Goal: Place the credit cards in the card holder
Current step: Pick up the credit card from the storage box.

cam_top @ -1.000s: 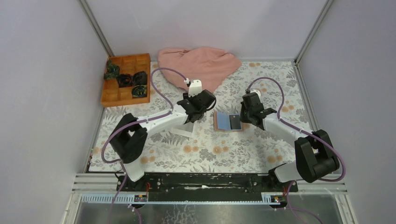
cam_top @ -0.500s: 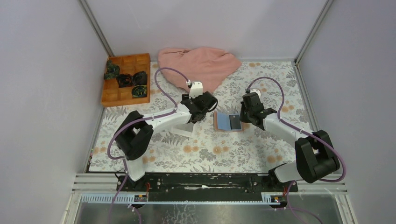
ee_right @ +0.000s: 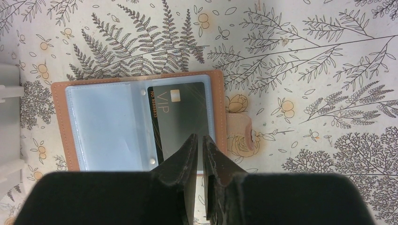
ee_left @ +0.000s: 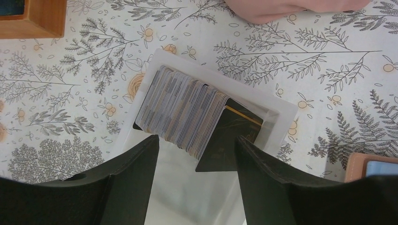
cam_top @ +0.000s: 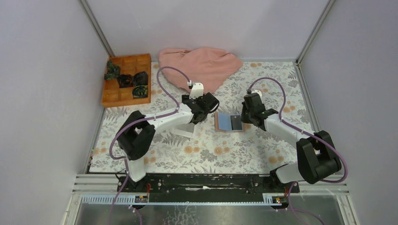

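Opening its jaws, left gripper [ee_left: 197, 140] may soon pinch several stacked credit cards [ee_left: 183, 112]; right gripper [ee_right: 200, 138], jaws nearly clenched, overhangs card holder [ee_right: 58, 126].

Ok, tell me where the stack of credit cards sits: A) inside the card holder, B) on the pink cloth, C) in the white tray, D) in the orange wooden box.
C: the left wrist view shows the credit cards leaning edge-up in the white tray.
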`<state>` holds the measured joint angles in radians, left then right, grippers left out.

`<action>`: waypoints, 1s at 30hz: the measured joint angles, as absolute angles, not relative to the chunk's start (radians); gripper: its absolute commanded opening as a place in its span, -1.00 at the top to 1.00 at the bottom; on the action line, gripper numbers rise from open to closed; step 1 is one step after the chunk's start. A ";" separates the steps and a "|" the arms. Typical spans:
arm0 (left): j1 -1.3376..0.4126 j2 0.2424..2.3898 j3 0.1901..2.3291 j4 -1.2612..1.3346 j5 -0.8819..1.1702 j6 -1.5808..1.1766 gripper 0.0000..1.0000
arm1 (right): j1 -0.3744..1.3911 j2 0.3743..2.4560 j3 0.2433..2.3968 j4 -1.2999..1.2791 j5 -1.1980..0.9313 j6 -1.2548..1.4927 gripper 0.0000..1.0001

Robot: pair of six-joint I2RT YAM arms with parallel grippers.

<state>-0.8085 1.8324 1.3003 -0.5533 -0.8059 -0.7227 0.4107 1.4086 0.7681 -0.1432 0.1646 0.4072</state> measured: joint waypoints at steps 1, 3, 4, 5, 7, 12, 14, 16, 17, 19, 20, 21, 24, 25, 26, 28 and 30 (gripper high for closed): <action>-0.809 1.833 1.302 -0.557 -0.809 -0.723 -0.36 | 0.411 1.409 0.767 -0.142 0.165 0.407 0.68; -0.809 1.834 1.308 -0.566 -0.813 -0.722 -0.36 | 0.411 1.409 0.764 -0.137 0.165 0.407 0.68; -0.809 1.835 1.310 -0.569 -0.813 -0.722 -0.36 | 0.411 1.409 0.763 -0.137 0.165 0.407 0.68; -0.809 1.836 1.311 -0.571 -0.813 -0.722 -0.36 | 0.411 1.409 0.762 -0.137 0.165 0.407 0.68; -0.808 1.839 1.311 -0.580 -0.813 -0.721 -0.38 | 0.411 1.409 0.759 -0.135 0.165 0.407 0.68; -0.806 1.855 1.311 -0.597 -0.813 -0.718 -0.41 | 0.411 1.407 0.754 -0.127 0.165 0.407 0.68; -0.805 1.862 1.312 -0.601 -0.813 -0.716 -0.41 | 0.411 1.406 0.754 -0.124 0.165 0.407 0.68; -0.804 1.869 1.316 -0.606 -0.817 -0.712 -0.41 | 0.411 1.403 0.754 -0.122 0.165 0.407 0.67; -0.803 1.870 1.317 -0.607 -0.817 -0.710 -0.40 | 0.411 1.401 0.754 -0.122 0.165 0.407 0.67; -0.797 1.872 1.318 -0.607 -0.816 -0.705 -0.40 | 0.411 1.398 0.754 -0.122 0.165 0.407 0.67; -0.796 1.872 1.318 -0.607 -0.816 -0.704 -0.39 | 0.411 1.397 0.754 -0.122 0.166 0.407 0.67; -0.796 1.872 1.318 -0.607 -0.816 -0.704 -0.38 | 0.411 1.397 0.754 -0.122 0.166 0.407 0.67; -0.795 1.872 1.318 -0.607 -0.816 -0.702 -0.36 | 0.411 1.397 0.754 -0.122 0.166 0.407 0.67; -0.795 1.872 1.318 -0.607 -0.815 -0.702 -0.36 | 0.411 1.397 0.754 -0.122 0.166 0.407 0.67; -0.794 1.872 1.319 -0.607 -0.815 -0.701 -0.35 | 0.411 1.397 0.754 -0.122 0.166 0.407 0.67; -0.793 1.872 1.320 -0.607 -0.814 -0.700 -0.33 | 0.411 1.397 0.754 -0.122 0.167 0.407 0.67; -0.789 1.872 1.322 -0.608 -0.813 -0.699 -0.32 | 0.411 1.397 0.754 -0.122 0.167 0.407 0.67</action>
